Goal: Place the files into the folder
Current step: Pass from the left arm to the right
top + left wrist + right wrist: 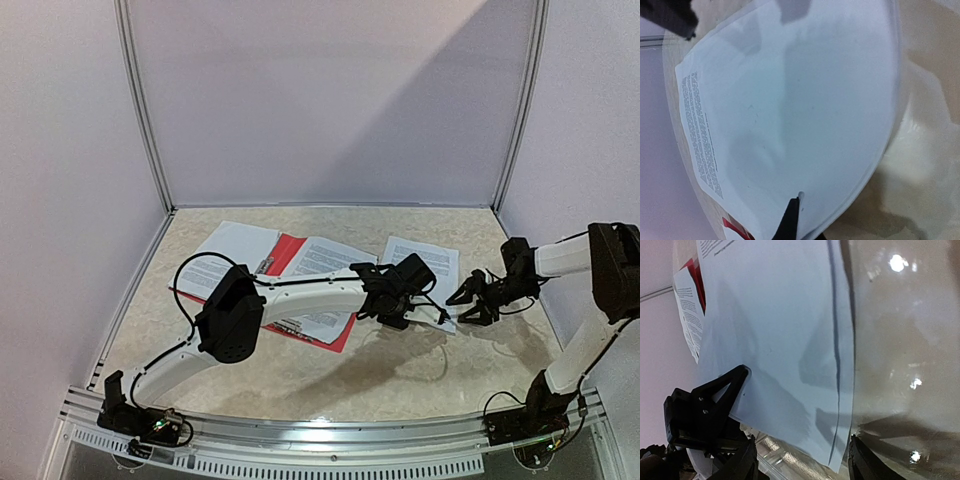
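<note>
though folder (289, 252) overhead, mostly files (790, 100) wristward

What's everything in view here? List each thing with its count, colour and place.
sheets: at least three, white with black text, two on the folder, one right of it
folder: one, red, open flat, left-centre of the table
table: one, beige marbled, beneath everything
walls: three, pale, around the table
left fingers: black, pinching the right-hand sheet's near edge
right fingers: black, open, beside that sheet's corner
</note>
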Controlling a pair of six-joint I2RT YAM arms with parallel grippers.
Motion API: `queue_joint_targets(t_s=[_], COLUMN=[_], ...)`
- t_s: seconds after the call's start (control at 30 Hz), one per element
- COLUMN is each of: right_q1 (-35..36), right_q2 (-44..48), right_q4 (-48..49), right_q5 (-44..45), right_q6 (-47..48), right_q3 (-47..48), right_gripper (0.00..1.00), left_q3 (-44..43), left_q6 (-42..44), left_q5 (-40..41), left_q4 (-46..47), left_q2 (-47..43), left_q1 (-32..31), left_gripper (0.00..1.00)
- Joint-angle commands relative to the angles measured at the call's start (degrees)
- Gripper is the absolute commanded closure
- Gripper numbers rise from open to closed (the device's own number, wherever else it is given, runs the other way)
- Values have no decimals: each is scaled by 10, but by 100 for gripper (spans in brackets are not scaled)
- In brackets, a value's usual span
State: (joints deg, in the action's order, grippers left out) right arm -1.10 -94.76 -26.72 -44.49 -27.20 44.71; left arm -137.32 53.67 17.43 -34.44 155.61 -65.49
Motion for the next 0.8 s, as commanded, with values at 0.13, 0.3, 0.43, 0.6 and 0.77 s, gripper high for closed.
queue_joint_targets(t_s=[0.13, 0.3, 0.43, 0.6, 0.77], right_q1=[3, 0, -8, -10, -9], right_q2=[56, 80, 94, 101, 94], right_q4=[-17, -46, -25, 45, 120], right_q5=[38, 46, 36, -12, -46], right_q6=[-23, -16, -27, -69, -112], right_q3=[-12, -6, -24, -66, -98], right_gripper=[35, 30, 26, 24, 31], left_q3=[16, 20, 22, 19, 7], left_q6=[-13, 13, -11, -29, -27], left_q5=[-50, -55, -77, -86, -85], left_q4=[-33, -46, -50, -46, -46], left_q2=[-11, -47, -74, -88, -87], left_q1=[1, 12, 16, 10, 4], left_gripper=[100, 100, 100, 100, 100])
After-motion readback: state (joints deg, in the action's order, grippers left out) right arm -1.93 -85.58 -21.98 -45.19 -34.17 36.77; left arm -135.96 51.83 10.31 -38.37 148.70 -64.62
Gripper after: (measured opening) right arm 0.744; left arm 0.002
